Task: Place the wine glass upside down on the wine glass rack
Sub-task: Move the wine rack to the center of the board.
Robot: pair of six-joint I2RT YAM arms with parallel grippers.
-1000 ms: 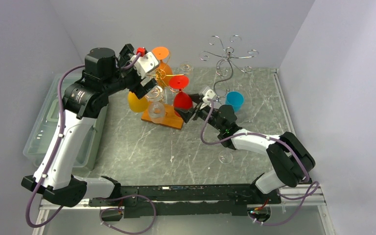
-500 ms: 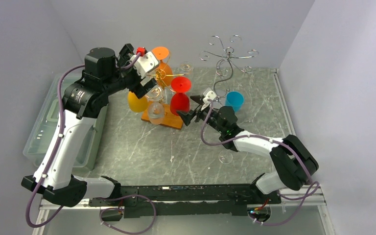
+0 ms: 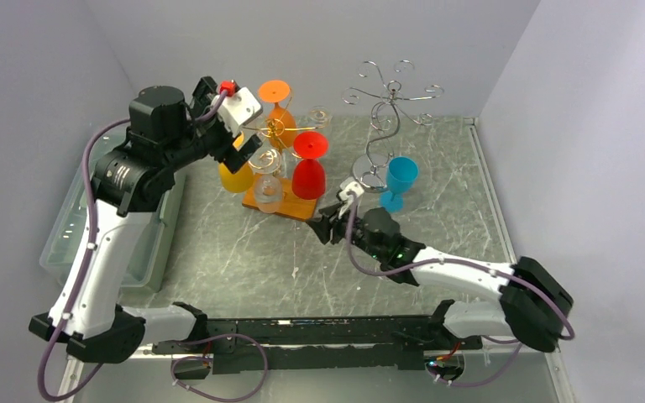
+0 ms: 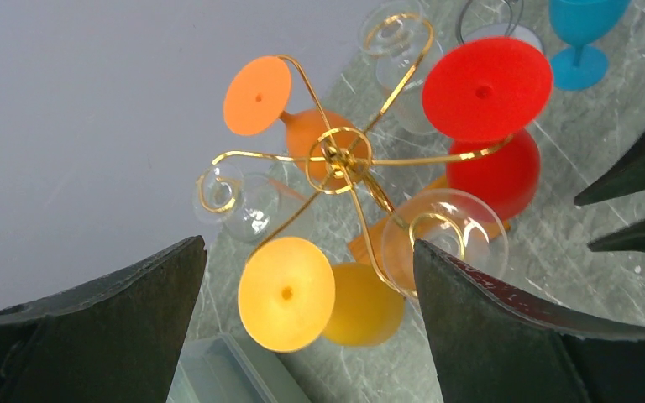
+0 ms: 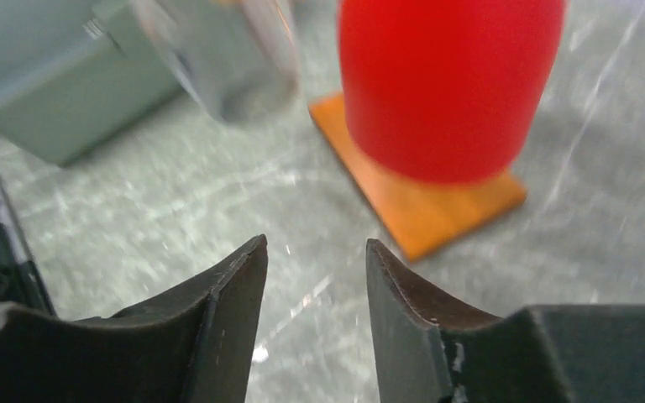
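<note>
The red wine glass (image 3: 309,172) hangs upside down on the gold wire rack (image 3: 279,128), its foot (image 4: 487,88) caught in a wire arm and its bowl (image 5: 445,84) above the rack's orange wooden base (image 5: 420,210). My right gripper (image 3: 329,225) is well above the table, just in front of that base, closing, with nothing between its fingers (image 5: 315,243). High over the rack, my left gripper (image 3: 250,149) is wide open and empty (image 4: 309,245), looking down at the yellow glass's foot (image 4: 285,294).
Orange (image 3: 275,105), yellow (image 3: 235,176) and clear glasses (image 3: 267,191) also hang on the gold rack. A blue glass (image 3: 399,176) stands upright by the silver wire rack (image 3: 390,96). A grey tub (image 3: 76,218) sits at the left edge.
The red glass went from tilted in my right gripper to hanging straight on the rack. The right gripper let go and drew back toward the near side. The left arm shifted slightly left.
</note>
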